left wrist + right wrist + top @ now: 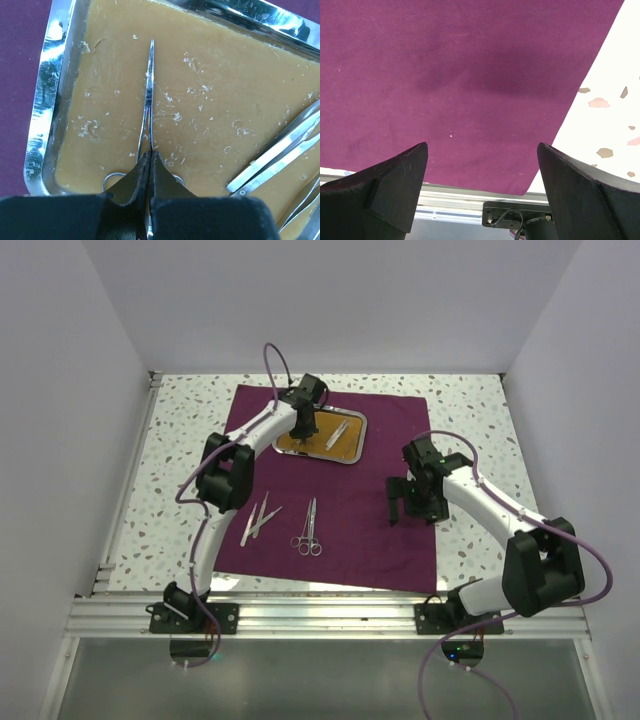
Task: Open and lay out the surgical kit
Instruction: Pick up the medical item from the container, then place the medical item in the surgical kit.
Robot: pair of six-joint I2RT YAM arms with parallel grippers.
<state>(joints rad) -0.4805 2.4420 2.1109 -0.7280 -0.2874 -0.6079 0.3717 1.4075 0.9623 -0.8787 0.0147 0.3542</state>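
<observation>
Pinches a slim, pointed steel instrument (149,90) in the closed left gripper (150,159), over the scuffed amber floor of the shiny rectangular tray (42,115) on the matte maroon cloth (370,510); holds the right gripper (481,147) wide open, empty, above the cloth.

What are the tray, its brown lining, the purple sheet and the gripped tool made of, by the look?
Tray: polished metal, likely steel; its rim mirrors light. Lining: matte amber, waxy or rubbery, flecked with pale scuffs; unclear which. Sheet: woven cloth, fine weave lines, no shine. Tool in the left gripper: bright silver metal, thin and glinting.
</observation>
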